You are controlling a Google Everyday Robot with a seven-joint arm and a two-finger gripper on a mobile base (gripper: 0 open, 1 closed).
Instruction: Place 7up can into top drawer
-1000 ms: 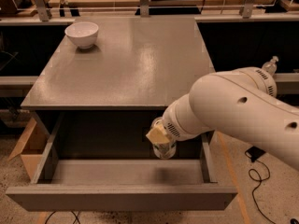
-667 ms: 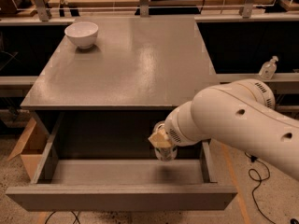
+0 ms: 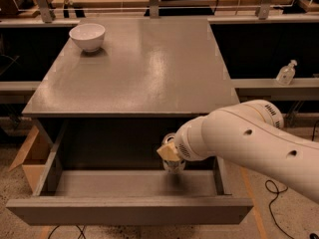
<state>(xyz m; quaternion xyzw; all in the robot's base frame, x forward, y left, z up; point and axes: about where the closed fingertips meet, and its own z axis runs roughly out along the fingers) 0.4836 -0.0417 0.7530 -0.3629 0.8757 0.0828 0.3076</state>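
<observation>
Hovering over drawer (image 3: 129,210), hand (image 3: 171,156) apparently clasps metal can (image 3: 174,167).

Your table (image 3: 149,68) is plain grey, with a pale sheen across the middle of its top. The drawer (image 3: 129,210) under the front edge is the same grey, darker inside. The bowl (image 3: 87,36) by the back left corner is plain white. The arm (image 3: 249,138) is white with small dark dots. The gripper (image 3: 170,153), inside the drawer towards its right side, shows tan against the silvery can (image 3: 174,166).
</observation>
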